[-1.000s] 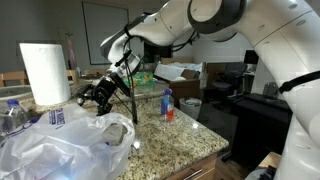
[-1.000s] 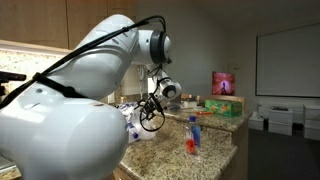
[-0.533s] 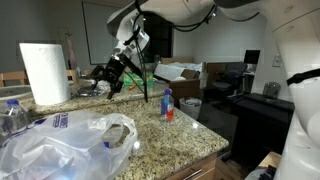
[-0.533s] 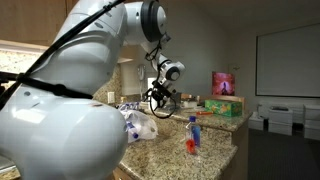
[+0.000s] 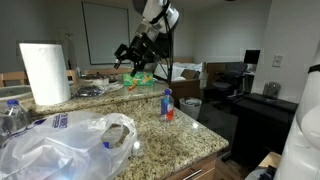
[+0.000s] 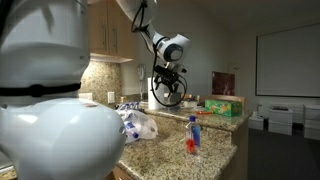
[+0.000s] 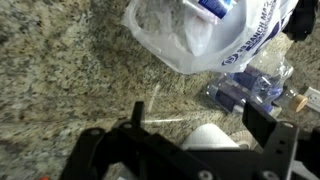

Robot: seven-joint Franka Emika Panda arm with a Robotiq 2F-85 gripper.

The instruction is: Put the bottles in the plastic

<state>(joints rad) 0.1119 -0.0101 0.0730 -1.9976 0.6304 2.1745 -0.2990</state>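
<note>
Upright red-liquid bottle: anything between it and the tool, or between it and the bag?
Nothing visible. The tool hangs open above the counter; the bottle stands alone, with only bare granite between it and the bag. The paper towel roll stands off that path.

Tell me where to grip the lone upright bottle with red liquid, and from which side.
Grip the bottle below its blue cap, descending from above, probably: it stands upright and alone on the counter, its narrow round body free on every side.
</note>
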